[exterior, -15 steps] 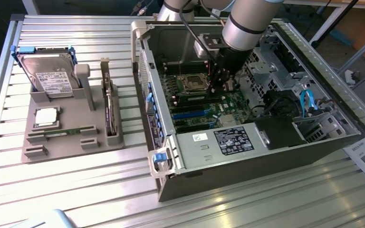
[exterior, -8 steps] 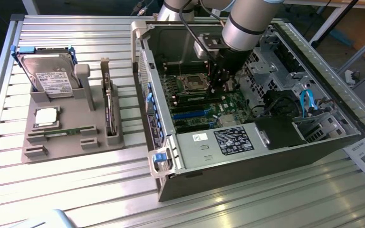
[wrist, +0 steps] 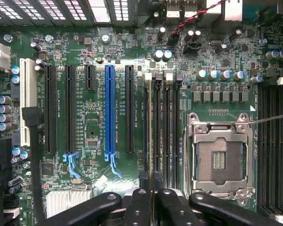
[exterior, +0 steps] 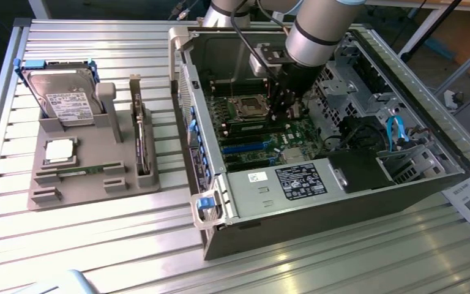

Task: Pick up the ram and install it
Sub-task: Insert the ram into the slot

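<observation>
Open computer case (exterior: 333, 214) laid on slatted metal table (exterior: 96, 245), toward exterior view's right. Grey tray (exterior: 96, 184) placed at exterior view's left. Hard drive (exterior: 63, 98) stood upright at tray's far end, square silver chip (exterior: 59, 151) laid flat in it, dark card (exterior: 141, 141) set on edge along its right side. On motherboard (wrist: 94, 122), blue slot (wrist: 109, 108) flanked by black slots. Processor socket (wrist: 220, 157) seen with pins exposed.

A: How is the scene being laid out?
B: The open case (exterior: 317, 208) is being supported by the table (exterior: 71, 245), at the exterior view's right; the holder (exterior: 96, 184) is being supported just beside it, at the left.
A: And the ram?
B: The ram (wrist: 151, 127) is being held on edge between the fingertips of the gripper (wrist: 152, 181), among the memory slots (wrist: 166, 127) beside the processor socket (wrist: 220, 153).
</observation>
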{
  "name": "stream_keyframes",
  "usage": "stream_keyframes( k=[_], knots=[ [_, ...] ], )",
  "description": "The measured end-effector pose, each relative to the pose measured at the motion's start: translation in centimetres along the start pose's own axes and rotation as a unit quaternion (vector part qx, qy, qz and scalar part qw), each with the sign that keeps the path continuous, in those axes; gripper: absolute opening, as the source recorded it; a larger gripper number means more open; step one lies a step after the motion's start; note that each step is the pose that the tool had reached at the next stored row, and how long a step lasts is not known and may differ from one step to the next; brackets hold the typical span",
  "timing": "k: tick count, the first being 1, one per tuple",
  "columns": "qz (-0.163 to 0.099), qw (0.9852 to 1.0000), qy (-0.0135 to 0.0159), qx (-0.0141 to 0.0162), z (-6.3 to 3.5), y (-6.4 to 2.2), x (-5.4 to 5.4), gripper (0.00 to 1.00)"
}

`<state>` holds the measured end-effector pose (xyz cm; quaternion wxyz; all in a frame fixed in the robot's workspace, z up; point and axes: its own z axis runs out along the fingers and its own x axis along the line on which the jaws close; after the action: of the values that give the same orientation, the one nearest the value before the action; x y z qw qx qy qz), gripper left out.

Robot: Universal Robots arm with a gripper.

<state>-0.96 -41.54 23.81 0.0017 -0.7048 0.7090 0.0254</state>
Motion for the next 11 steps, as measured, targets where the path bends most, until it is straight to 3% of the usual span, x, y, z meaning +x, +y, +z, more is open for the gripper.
stream_keyframes(
  k=[11],
  knots=[
    [0.000, 1.0000, 0.0000, 0.0004, 0.27, 0.03, 0.01, 0.12]
  ],
)
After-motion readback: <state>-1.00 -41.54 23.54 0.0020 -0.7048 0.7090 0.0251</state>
